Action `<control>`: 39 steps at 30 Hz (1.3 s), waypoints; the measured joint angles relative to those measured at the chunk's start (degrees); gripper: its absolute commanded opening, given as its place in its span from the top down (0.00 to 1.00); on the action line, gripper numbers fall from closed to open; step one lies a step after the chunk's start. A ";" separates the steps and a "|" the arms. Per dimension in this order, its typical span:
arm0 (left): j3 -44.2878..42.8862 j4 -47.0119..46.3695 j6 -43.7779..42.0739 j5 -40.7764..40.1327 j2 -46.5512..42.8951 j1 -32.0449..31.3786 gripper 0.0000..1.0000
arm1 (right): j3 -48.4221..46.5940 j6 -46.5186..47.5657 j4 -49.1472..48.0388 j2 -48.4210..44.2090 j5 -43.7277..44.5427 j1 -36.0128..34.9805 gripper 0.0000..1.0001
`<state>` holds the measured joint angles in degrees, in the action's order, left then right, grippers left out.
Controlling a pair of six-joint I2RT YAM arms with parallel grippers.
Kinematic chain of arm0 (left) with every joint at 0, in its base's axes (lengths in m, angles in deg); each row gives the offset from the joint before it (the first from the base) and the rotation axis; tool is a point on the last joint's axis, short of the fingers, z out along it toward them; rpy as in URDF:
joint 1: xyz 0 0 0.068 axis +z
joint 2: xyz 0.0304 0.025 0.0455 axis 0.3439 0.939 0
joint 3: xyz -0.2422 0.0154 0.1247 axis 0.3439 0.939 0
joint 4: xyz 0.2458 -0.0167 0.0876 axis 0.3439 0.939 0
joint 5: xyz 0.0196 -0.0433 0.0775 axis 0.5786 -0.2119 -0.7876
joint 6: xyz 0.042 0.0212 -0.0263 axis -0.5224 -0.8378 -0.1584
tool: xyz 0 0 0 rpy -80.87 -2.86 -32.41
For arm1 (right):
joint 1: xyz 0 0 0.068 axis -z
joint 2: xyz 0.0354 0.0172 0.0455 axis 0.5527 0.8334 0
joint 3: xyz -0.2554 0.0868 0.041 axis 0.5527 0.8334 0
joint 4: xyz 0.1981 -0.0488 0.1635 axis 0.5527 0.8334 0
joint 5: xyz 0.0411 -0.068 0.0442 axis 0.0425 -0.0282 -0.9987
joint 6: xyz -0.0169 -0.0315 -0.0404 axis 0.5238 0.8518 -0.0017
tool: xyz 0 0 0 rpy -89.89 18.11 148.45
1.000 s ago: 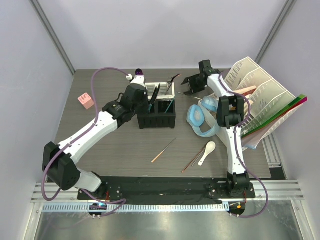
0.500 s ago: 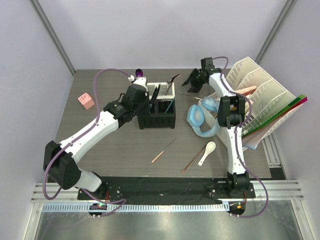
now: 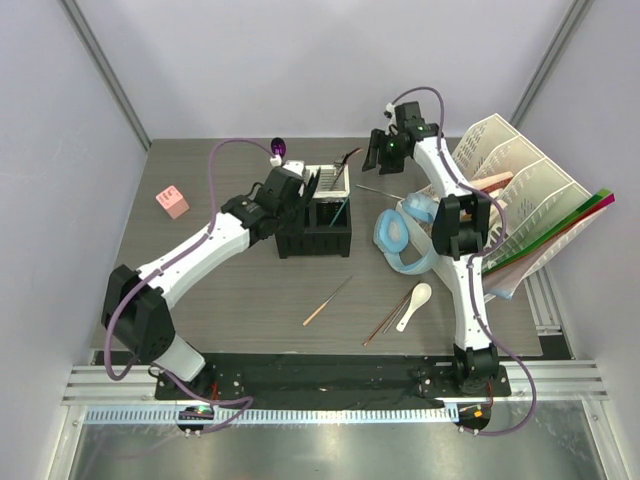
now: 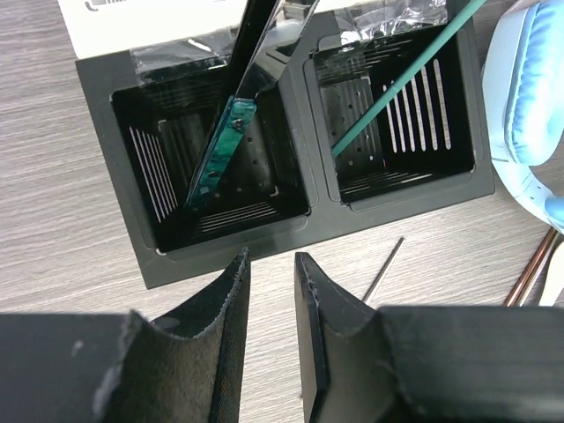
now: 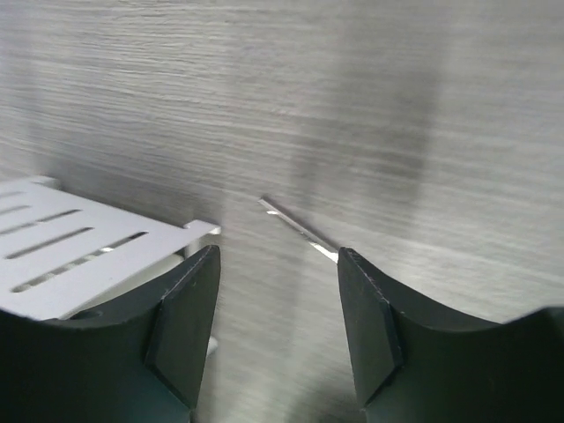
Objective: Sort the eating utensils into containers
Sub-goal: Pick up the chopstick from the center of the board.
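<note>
The black caddy of containers (image 3: 316, 241) stands mid-table, with white-rimmed compartments at its back. In the left wrist view its left compartment (image 4: 159, 256) holds a green-patterned piece (image 4: 220, 150) and the right one a thin green stick (image 4: 397, 84). My left gripper (image 3: 303, 190) (image 4: 269, 264) hovers at the caddy's near wall, open by a narrow gap with nothing in it. My right gripper (image 3: 380, 152) (image 5: 278, 256) is open over the table behind the caddy, above a slim silvery utensil (image 5: 300, 231) (image 3: 373, 189). A brown stick (image 3: 328, 300), chopsticks (image 3: 386, 318) and a white soup spoon (image 3: 415, 303) lie in front.
A light blue ring-shaped thing (image 3: 398, 238) lies right of the caddy. Along the right side stands a big white slotted rack (image 3: 520, 190). A pink block (image 3: 172, 202) sits at the far left. A purple piece (image 3: 278, 147) shows behind the left arm.
My right gripper has moved back and up from the table and opened a little wider. The left arm has shifted rightward toward the caddy.
</note>
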<state>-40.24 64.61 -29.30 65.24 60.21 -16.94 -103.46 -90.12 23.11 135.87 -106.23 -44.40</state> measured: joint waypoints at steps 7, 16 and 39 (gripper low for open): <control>-2.19 1.77 -0.61 1.60 2.12 -0.24 0.74 | 2.67 10.91 0.37 0.20 12.22 -4.20 0.22; -3.96 1.90 -1.25 3.85 5.49 -0.92 0.75 | 8.94 16.98 -2.84 -0.02 19.37 -6.54 0.20; -5.51 2.47 0.00 3.93 6.75 -1.18 0.75 | 11.52 17.46 -8.41 -0.46 18.01 -3.52 0.59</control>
<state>-45.75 67.08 -29.30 69.17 66.96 -18.12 -91.94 -72.66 14.70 135.41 -88.22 -47.92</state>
